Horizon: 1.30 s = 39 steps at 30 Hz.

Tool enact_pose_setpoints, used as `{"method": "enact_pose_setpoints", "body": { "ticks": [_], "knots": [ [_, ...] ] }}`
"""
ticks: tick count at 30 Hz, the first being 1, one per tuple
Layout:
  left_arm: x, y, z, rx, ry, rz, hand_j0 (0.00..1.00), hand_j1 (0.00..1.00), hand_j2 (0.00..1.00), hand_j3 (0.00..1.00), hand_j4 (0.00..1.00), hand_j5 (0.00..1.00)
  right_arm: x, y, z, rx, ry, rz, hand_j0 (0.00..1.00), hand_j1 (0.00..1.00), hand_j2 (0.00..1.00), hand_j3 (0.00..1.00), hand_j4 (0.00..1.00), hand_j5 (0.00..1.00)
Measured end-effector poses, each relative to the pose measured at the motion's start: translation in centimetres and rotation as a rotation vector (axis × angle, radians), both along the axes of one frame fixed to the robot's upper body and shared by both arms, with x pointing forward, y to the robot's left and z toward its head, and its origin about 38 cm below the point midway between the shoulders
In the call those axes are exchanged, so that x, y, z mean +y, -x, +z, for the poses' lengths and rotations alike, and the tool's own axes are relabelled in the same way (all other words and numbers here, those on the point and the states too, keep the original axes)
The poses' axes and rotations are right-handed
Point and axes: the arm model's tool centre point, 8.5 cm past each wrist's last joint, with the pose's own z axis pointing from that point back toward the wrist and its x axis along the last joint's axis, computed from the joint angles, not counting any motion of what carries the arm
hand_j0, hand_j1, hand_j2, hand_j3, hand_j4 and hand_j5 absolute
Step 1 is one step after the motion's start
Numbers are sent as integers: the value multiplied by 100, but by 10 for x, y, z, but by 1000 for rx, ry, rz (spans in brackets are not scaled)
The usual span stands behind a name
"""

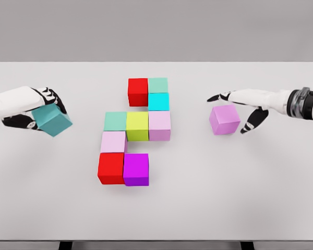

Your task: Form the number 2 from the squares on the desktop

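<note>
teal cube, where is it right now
In the head view the teal cube is at the far left, tilted in the left hand, well left of the block figure and level with its mint cube.

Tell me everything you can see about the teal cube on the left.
The teal cube is a plain, matte, solid-coloured block with sharp edges and a lighter top face. It sits tilted, turned corner-on to the camera, at the table's left side, well apart from the assembled blocks. The left hand is shut on it from behind and above; whether it rests on the table is unclear.
</note>
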Motion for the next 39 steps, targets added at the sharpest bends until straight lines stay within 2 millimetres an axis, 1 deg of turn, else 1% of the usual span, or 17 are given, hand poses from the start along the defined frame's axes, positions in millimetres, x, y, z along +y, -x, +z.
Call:
{"method": "enact_pose_setpoints", "body": {
  "ticks": [6, 8, 10, 14, 16, 17, 22, 24, 28, 31, 34, 37, 39],
  "knots": [
    [-5, -9, -8, 23, 22, 80, 47, 47, 47, 47, 47, 47, 0, 0, -5, -30, -35, -30, 100, 100, 100, 100, 100, 100],
    [-7, -14, -5, 16, 28, 101, 47, 47, 47, 47, 47, 47, 0, 0, -6, -35, -41, -35, 100, 100, 100, 100, 100, 100],
    [-9, -17, -7, 23, 37, 120, 47, 47, 47, 47, 47, 47, -1, 1, -9, -33, -44, -38, 100, 100, 100, 100, 100, 100],
    [-18, -31, 1, 4, 54, 142, 47, 47, 47, 47, 47, 47, -2, 4, -16, -19, -45, -44, 99, 99, 99, 99, 99, 99],
    [-22, -36, -4, 21, 54, 164, 47, 47, 47, 47, 47, 47, -2, 4, -18, -14, -45, -47, 99, 99, 99, 99, 99, 99],
    [-23, -40, -3, 20, 54, 176, 47, 47, 47, 47, 47, 47, -3, 4, -18, -14, -45, -48, 98, 98, 98, 98, 98, 98],
    [-27, -49, -18, 55, 57, 221, 46, 46, 46, 46, 46, 46, -3, 4, -19, -15, -45, -48, 89, 89, 89, 89, 89, 89],
    [-28, -53, -19, 58, 59, 234, 46, 46, 46, 46, 46, 46, -3, 4, -19, -16, -45, -46, 86, 86, 86, 86, 86, 86],
    [-31, -61, -24, 59, 58, 252, 45, 45, 45, 45, 45, 45, -2, 4, -19, -15, -48, -42, 85, 85, 85, 85, 85, 85],
    [-33, -68, -27, 52, 46, 268, 45, 45, 45, 45, 45, 45, -2, 6, -22, -10, -50, -41, 82, 82, 82, 82, 82, 82],
    [-38, -72, -32, 51, 36, 285, 45, 45, 45, 45, 45, 45, -2, 6, -22, -9, -52, -40, 74, 74, 74, 74, 74, 74],
    [-42, -77, -32, 45, 35, 306, 45, 45, 45, 45, 45, 45, -2, 7, -23, -7, -54, -40, 69, 69, 69, 69, 69, 69],
    [-45, -81, -30, 42, 38, 325, 46, 46, 46, 46, 46, 46, -2, 6, -23, -8, -53, -39, 64, 64, 64, 64, 64, 64]
  ]
}}
